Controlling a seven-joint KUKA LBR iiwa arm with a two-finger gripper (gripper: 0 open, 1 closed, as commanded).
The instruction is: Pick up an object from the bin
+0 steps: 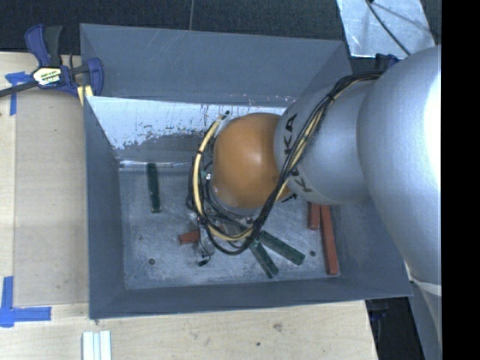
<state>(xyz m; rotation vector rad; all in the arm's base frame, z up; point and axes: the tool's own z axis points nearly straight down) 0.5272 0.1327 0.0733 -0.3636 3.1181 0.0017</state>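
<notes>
Bin: grey metal bin (105, 223), sloped walls, scuffed floor.
Arm: silver KUKA arm (352, 148) comes in from the right, angled down twd floor centre. Orange dome cover (244, 160) at the wrist, yellow & black cables (225, 235) looped round it.
Gripper: gripper (202, 255) low over the floor, near-centre, mostly hidden under cover & cables.
Grip state: can't tell.
Nearest thing: small red-brown block (188, 238), flat on the floor just left of the gripper tip; touching or not, can't tell.
Block axis: approx left-right, slight tilt.
Other 1: dark green flat stick (154, 187), far-left of floor, long axis near-far, well apart from the gripper.
Other 2: two dark green sticks (289, 253) right of the gripper, partly under the arm, both diagonal.
Other 3: long red-brown bars (328, 242) by the right wall, long axis near-far.
</notes>
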